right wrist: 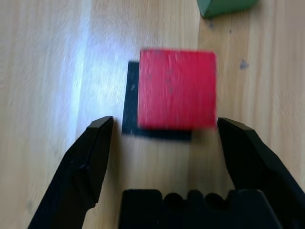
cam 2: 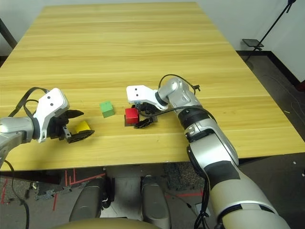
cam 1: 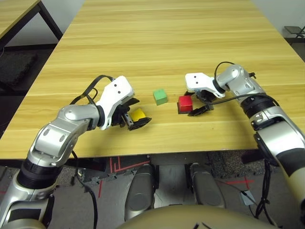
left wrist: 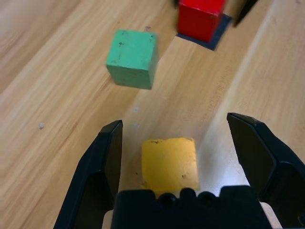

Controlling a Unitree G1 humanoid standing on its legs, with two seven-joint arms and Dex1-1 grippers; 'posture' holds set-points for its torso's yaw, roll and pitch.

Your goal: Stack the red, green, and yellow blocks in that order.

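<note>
Yellow block [left wrist: 169,162], probably light and rigid, is sitting loose between your wide-open left gripper [left wrist: 183,157]'s fingers; you are gripping nothing, so pinch its flat sides.

Red block [right wrist: 177,89] hides most of black patch [right wrist: 131,102]. Green block [right wrist: 224,6] cut by wrist frame edge. Yellow block [cam 1: 138,114] partly hidden behind left gripper [cam 1: 135,114], seemingly untouched.

A long light-wood surface [cam 1: 167,43] with straight grain runs away from the camera. A second wooden table [cam 1: 14,12] on black legs stands to its left. The floor [cam 2: 281,71] is dark, with red lines [cam 1: 114,164] marked under the near edge. A black stand [cam 2: 274,26] rises at far right.
</note>
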